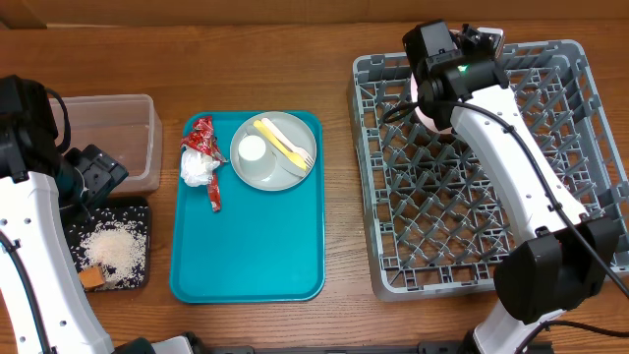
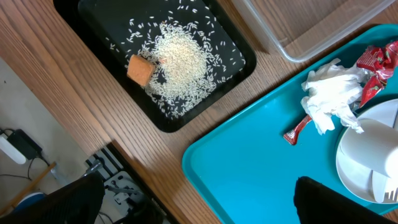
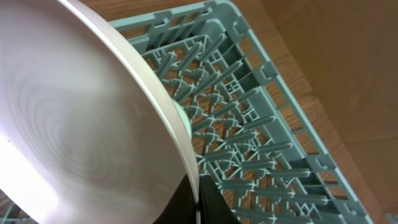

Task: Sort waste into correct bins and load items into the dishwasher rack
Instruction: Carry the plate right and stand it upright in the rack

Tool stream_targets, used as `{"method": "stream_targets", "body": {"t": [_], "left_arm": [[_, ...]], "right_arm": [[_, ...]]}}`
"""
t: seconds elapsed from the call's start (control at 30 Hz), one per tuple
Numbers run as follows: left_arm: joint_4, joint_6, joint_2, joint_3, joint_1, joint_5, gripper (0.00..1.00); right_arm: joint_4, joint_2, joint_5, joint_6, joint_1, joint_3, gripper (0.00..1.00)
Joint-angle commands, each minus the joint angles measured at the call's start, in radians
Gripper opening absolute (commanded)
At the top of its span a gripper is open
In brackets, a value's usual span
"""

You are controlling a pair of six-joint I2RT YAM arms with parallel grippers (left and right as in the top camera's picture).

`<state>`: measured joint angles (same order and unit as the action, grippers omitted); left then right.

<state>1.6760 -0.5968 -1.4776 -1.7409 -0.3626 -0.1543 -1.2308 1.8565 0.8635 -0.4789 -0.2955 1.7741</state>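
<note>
My right gripper (image 3: 198, 202) is shut on the rim of the white plate (image 3: 74, 124) and holds it on edge over the far left part of the grey dishwasher rack (image 1: 366, 177), which also shows in the right wrist view (image 3: 261, 130). In the overhead view this gripper (image 1: 432, 93) is at the rack's top. My left gripper (image 2: 199, 211) is open and empty, above the table between the black tray (image 2: 245, 59) and the teal tray (image 2: 261, 168). The black tray holds rice (image 2: 180, 59) and an orange cube (image 2: 140, 70). The red wrapper (image 1: 204, 133) and white napkin (image 1: 197, 169) lie on the teal tray.
On the teal tray (image 1: 246, 265) a grey plate (image 1: 275, 172) carries a small white cup (image 1: 253, 148) and the yellow fork and spoon (image 1: 285, 144). The clear tub (image 1: 123, 133) stands behind the black tray (image 1: 138, 211). No bowl is in view.
</note>
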Motion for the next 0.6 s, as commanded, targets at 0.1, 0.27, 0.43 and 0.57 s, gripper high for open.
{"method": "stream_targets", "body": {"t": [0.1,0.27,0.43,0.57], "left_arm": [[-0.002,-0.009,-0.006,0.005,-0.004,-0.013,1.00],[-0.002,-0.009,-0.006,0.005,-0.004,-0.013,1.00],[-0.002,-0.010,-0.006,0.005,-0.004,-0.013,1.00],[-0.002,-0.010,-0.006,0.005,-0.004,-0.013,1.00]], "right_arm": [[0.008,0.003,0.085,-0.020,0.002,-0.002,0.04],[0.032,0.003,0.086,-0.019,-0.001,-0.039,0.04],[0.064,0.004,0.093,-0.019,-0.002,-0.105,0.04],[0.079,0.004,0.104,-0.019,-0.002,-0.120,0.04]]}}
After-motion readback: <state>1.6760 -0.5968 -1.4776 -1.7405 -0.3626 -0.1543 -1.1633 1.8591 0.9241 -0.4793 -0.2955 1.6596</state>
